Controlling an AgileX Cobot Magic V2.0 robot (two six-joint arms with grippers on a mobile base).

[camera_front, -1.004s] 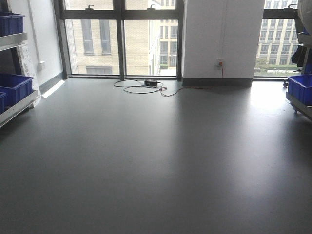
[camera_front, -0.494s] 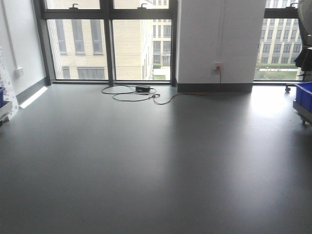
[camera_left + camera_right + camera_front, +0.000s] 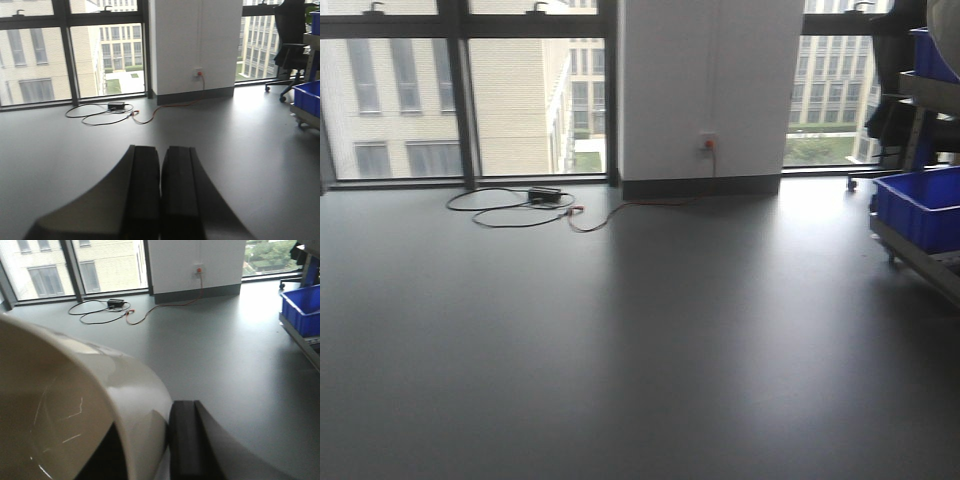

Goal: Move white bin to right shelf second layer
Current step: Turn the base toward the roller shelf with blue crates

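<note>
The white bin [image 3: 85,390] barely showed in the front view, only a bit of it at the top right edge. From the left wrist, the left gripper [image 3: 161,152] had its fingers pressed together on nothing. From the right wrist, the bin sat just left of the right gripper [image 3: 167,415], its wall apparently pinched at the rim against the one visible finger [image 3: 182,440]. Glossy cream plastic, faintly scratched: it looked light, stiff and slippery, best held by that rim.

No text, label, brand, number or sign is legible in any view; the white bin [image 3: 131,390] reads blank.
</note>
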